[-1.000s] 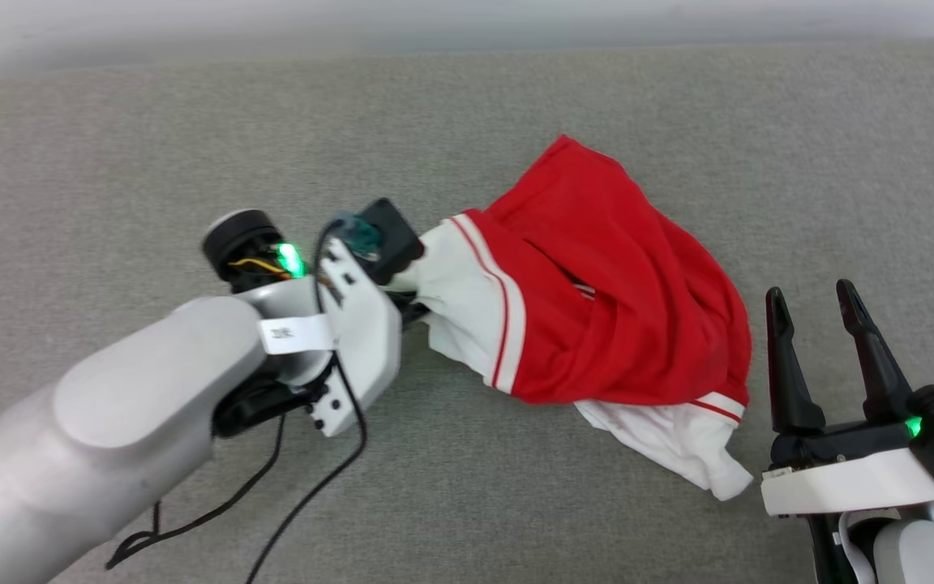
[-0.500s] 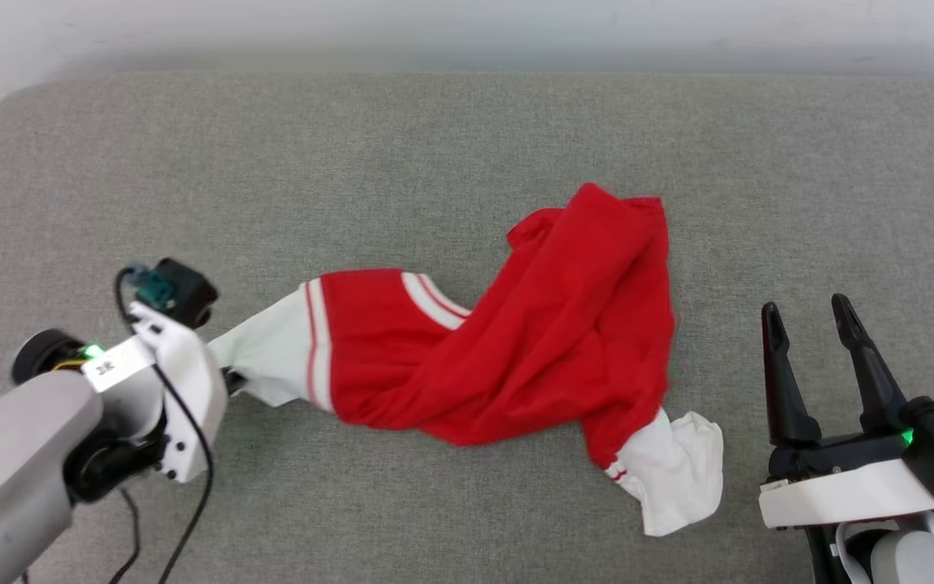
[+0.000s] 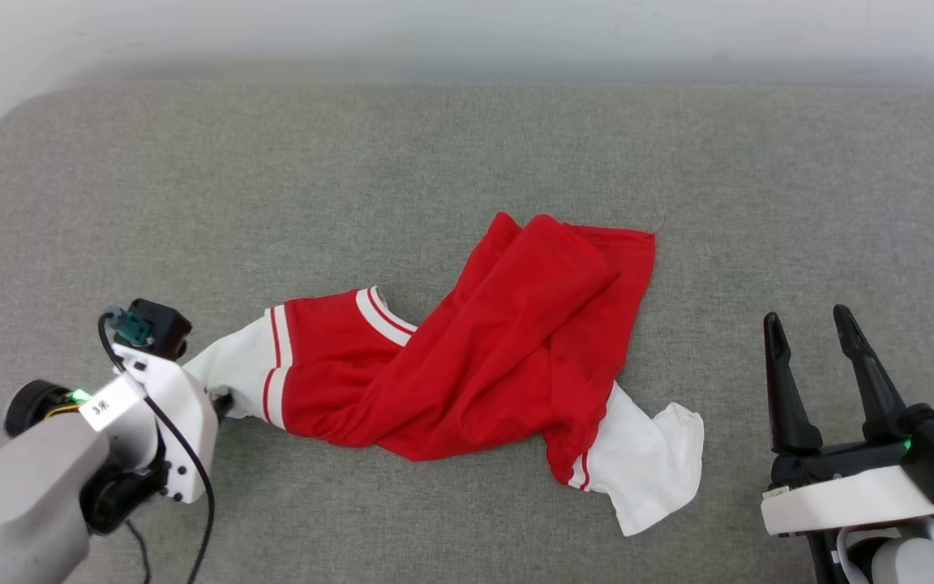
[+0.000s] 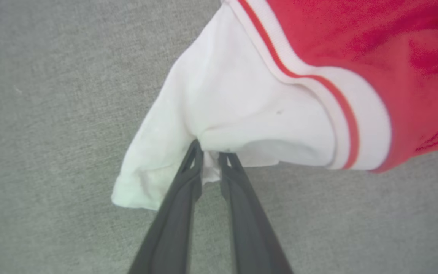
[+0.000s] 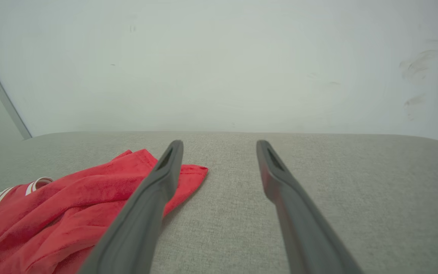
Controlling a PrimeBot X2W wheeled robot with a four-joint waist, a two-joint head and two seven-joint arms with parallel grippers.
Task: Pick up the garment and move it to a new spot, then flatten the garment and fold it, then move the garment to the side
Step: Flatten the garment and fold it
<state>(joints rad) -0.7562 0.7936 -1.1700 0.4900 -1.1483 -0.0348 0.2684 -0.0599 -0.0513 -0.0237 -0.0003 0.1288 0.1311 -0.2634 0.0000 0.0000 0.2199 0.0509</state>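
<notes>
On grey fabric worktop (image 3: 272,178), left claw (image 4: 209,152) pinches red white-sleeved jersey (image 3: 499,341), right claw (image 3: 806,318) apart: relocating; next, release and flatten

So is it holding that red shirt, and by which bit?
Yes. The left gripper has its jaws pinched on the garment, at a fold of its white sleeve. The right gripper is open, empty.
</notes>
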